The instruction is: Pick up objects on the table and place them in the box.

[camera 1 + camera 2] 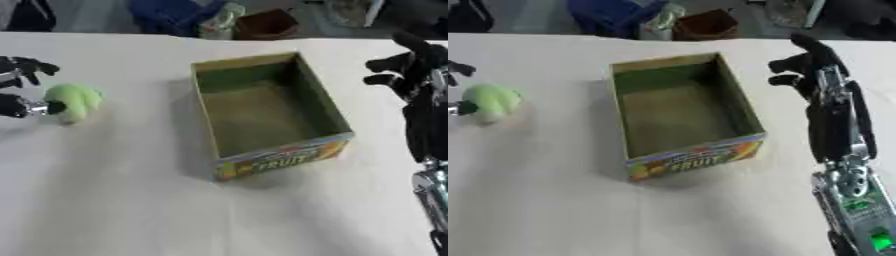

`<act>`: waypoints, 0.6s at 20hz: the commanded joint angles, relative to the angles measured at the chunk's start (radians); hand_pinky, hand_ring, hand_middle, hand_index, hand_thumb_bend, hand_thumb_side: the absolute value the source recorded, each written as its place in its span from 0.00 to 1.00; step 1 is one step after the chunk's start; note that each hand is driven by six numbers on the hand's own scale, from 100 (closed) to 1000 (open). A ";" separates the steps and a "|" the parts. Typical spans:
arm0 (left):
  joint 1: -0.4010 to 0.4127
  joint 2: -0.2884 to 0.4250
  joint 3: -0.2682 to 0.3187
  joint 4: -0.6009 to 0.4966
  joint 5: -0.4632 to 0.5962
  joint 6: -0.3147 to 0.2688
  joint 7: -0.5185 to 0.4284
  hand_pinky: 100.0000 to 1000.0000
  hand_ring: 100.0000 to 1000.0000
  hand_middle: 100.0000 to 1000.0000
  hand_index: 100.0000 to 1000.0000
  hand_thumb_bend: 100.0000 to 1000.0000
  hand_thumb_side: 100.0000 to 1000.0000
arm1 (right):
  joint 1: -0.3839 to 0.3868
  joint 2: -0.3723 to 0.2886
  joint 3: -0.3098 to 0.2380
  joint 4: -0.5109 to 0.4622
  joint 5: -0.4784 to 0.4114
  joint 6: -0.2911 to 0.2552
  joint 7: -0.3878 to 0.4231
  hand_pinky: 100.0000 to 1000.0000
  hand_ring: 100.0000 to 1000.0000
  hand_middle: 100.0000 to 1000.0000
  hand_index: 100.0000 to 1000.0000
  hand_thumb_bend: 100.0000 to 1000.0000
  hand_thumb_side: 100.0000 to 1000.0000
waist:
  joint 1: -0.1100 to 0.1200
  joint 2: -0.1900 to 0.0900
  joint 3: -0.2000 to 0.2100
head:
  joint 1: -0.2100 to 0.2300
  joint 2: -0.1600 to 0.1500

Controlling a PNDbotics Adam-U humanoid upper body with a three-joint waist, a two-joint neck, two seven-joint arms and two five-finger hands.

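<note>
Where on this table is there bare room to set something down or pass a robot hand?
Bare cloth spans the near table in front of the box, and the strip between it and the green object. The box holds nothing. It is tighter by the left robot hand and the right robot hand.

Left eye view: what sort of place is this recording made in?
Probably a lab or test workspace: a white-covered table holding one open cardboard box and a green soft object, with cluttered items behind the far edge.

White table; beyond its far edge a blue bag and a brown box.
</note>
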 commanded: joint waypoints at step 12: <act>-0.065 -0.020 0.018 0.117 -0.121 0.008 0.040 0.67 0.76 0.83 1.00 0.52 0.83 | -0.012 -0.004 0.002 -0.020 -0.007 0.000 0.011 0.60 0.69 0.49 0.86 0.00 1.00 | 0.005 -0.010 -0.021 | 0.007 0.001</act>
